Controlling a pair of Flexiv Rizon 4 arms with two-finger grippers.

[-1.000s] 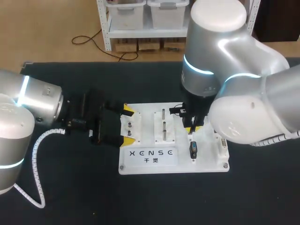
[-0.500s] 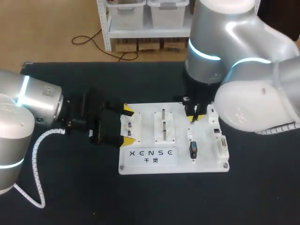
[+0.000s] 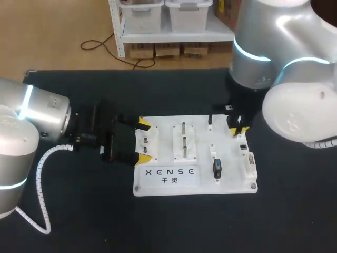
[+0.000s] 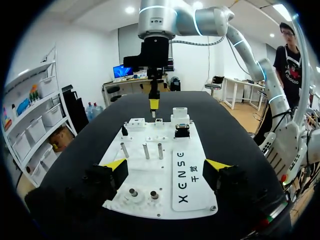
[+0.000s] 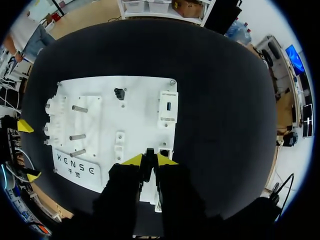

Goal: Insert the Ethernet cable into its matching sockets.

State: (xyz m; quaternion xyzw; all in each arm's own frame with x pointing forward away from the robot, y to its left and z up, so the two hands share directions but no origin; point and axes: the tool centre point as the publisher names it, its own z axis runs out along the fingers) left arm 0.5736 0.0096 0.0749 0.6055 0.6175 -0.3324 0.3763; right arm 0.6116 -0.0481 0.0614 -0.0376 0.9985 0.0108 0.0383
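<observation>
Your right gripper (image 3: 236, 128) hangs over the far right corner of the white board (image 3: 167, 184). Its tips are squeezed on a thin dark plug (image 5: 148, 152). I think that is the cable's end. It is not pushed in yet, so the plugging is left to do. Your left gripper (image 3: 144, 140) is spread wide at the board's left edge and holds nothing. The rest of the cable is hidden. The sockets (image 5: 168, 106) are too small to tell apart.

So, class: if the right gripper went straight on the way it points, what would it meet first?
The right gripper points down, so probably the white board, near a small socket by its edge; depth is unclear.
</observation>
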